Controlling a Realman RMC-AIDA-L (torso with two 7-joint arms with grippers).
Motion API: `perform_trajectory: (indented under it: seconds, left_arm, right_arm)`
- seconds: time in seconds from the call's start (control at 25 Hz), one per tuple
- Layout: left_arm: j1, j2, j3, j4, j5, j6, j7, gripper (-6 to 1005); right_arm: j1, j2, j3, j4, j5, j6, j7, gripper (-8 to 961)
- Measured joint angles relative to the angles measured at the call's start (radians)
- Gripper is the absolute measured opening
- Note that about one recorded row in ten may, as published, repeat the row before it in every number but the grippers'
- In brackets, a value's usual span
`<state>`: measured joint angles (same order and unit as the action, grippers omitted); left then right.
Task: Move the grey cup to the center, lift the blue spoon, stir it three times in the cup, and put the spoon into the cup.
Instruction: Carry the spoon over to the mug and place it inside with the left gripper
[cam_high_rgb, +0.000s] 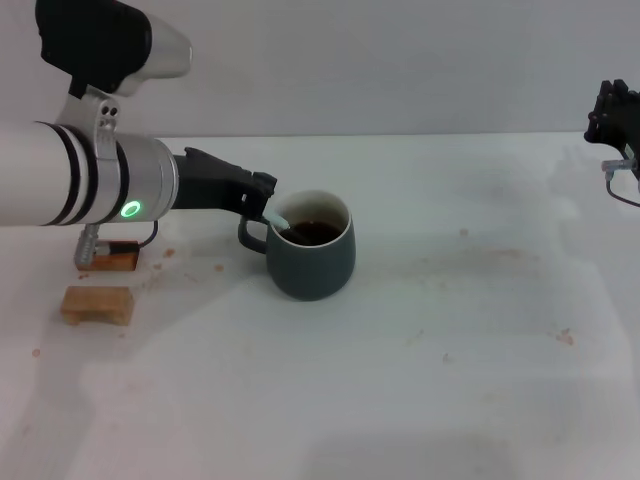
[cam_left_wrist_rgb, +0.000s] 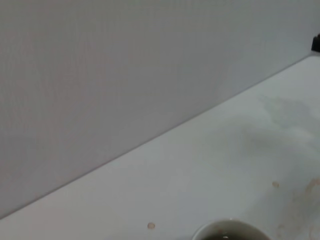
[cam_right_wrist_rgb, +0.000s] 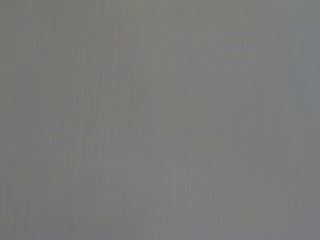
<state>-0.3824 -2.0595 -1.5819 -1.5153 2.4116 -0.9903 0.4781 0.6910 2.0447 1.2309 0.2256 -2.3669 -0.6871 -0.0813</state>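
Grey cup (cam_high_rgb: 312, 258) just beside left claw (cam_high_rgb: 262, 203), blue spoon (cam_high_rgb: 277, 222) inside

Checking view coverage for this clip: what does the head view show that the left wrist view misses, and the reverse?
Only the head view shows the left gripper at the grey cup, holding the blue spoon in the dark liquid, plus two wooden blocks and the right gripper parked at the table's far right. Only the left wrist view shows a close stretch of the wall above the table edge. Both share the white table and the cup's pale rim.
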Motion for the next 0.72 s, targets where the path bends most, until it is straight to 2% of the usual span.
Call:
perform_trajectory:
  seconds: [0.28,0.56,0.64,0.72]
  left_arm:
    - [0.020,0.002,-0.043,-0.004,-0.120,-0.008,0.083,6]
    - [0.013,0.001,-0.046,0.041,-0.118,0.005,0.119,100]
    - [0.011,0.001,-0.046,0.047,-0.118,0.010,0.123,305]
    - [0.005,0.001,-0.049,0.069,-0.118,0.025,0.138,379]
  right_arm:
    - [0.001,0.000,0.000,0.000,0.000,0.001,0.000,80]
    - [-0.002,0.000,-0.002,0.000,0.000,0.001,0.000,80]
    - [-0.003,0.000,-0.003,0.000,0.000,0.001,0.000,80]
    - [-0.005,0.000,-0.003,0.000,0.000,0.001,0.000,80]
